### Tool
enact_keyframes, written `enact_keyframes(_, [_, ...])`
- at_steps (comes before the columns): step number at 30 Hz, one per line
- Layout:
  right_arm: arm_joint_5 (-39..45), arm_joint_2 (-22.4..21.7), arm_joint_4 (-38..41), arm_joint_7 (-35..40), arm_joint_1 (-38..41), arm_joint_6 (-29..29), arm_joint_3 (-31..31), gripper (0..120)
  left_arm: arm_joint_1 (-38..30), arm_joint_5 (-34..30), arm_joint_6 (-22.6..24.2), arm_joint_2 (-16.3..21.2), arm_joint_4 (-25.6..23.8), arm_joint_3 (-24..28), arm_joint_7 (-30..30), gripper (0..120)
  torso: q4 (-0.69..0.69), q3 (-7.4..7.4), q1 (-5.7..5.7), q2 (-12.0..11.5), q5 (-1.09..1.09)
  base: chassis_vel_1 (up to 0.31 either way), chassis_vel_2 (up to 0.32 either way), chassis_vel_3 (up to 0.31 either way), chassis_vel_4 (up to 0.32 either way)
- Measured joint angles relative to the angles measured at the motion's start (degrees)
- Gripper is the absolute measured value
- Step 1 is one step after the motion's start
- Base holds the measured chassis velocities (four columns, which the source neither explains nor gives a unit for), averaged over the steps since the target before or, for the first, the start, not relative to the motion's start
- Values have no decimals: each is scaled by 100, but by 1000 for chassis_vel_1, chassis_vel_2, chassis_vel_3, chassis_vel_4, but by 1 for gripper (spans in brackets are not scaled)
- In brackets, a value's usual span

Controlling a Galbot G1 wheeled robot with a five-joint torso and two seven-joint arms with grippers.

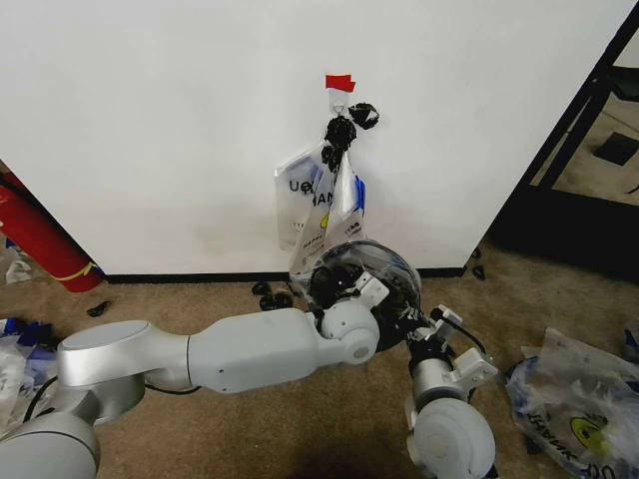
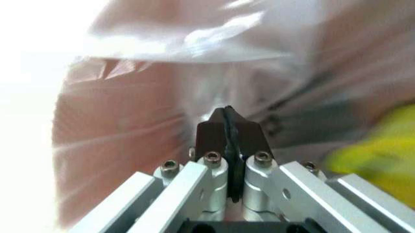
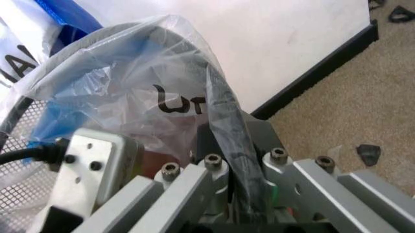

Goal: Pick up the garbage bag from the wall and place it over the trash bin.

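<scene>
Bag half over the bin, only the right pincer clamped on its plastic.

The garbage bag [image 1: 321,205] hung from the wall [image 1: 150,120], draping the trash bin [image 1: 389,271]; right gripper [image 3: 228,145] pinched film at the rim, left gripper, shut and empty, pushing the bag into the bin.

The right gripper [image 3: 233,145], its aluminium finger bars studded with hex bolts, has its dark jaws pinched together on a twisted strip of the thin translucent whitish plastic garbage bag [image 3: 129,82]. The film, bearing black lettering and a blue band, drapes over the rim of the round black mesh trash bin [image 3: 19,145]. Behind stands the plain white wall [image 3: 279,34] with its thin black baseboard [image 3: 318,73], meeting brown carpet [image 3: 363,111].
</scene>
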Motion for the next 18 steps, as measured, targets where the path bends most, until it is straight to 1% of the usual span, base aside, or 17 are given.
enact_keyframes(3, [-4, 15, 1, 0, -6, 0, -6, 1, -1, -97, -1, -71, 0, 26, -31, 0, 0, 0, 0, 0, 0, 0, 0, 0, 0])
enact_keyframes(9, [-25, 19, 44, 2, -53, -1, -15, 1, 70, -236, -17, -205, 307, 51, -75, 0, 0, 0, 0, 0, 0, 0, 0, 0, 0])
enact_keyframes(13, [-25, 2, 66, 2, -64, -1, 16, 1, 106, -245, -21, -225, 511, 52, -88, 0, 0, 0, 0, 0, 0, 0, 0, 0, 0])
enact_keyframes(18, [-30, 7, 66, 4, -50, -2, -16, 1, 92, -220, -21, -211, 646, 56, -80, 0, 0, 0, 0, 0, 0, 0, 0, 0, 0])
